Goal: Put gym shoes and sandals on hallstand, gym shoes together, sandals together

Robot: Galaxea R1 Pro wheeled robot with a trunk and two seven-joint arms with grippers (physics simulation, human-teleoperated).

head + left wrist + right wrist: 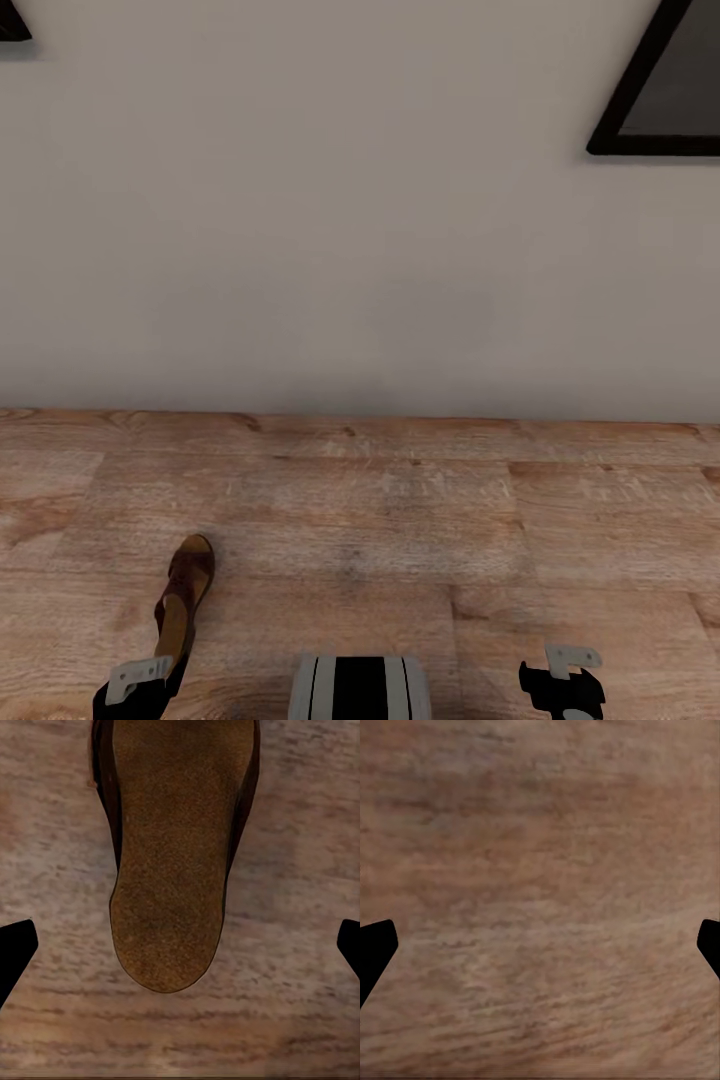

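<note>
Brown sandal (183, 598) flat on corridor floor (400, 520), long axis running away from robot toward wall (360, 220), near end just ahead of left end effector (140, 685). Left wrist view: tan insole (169, 870) centred between spread fingers, not gripped. Right end effector (562, 680) well apart, open over bare planks. Left arm nearer. Sandal's straps hard to make out.

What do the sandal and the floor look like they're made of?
Sandal: insole looks like tan suede or cork, matte and grainy; dark brown rim and straps suggest leather, though a render leaves that open. Floor: light brown wood planks, with visible grain, knots and plank seams, and a matte finish.
</note>
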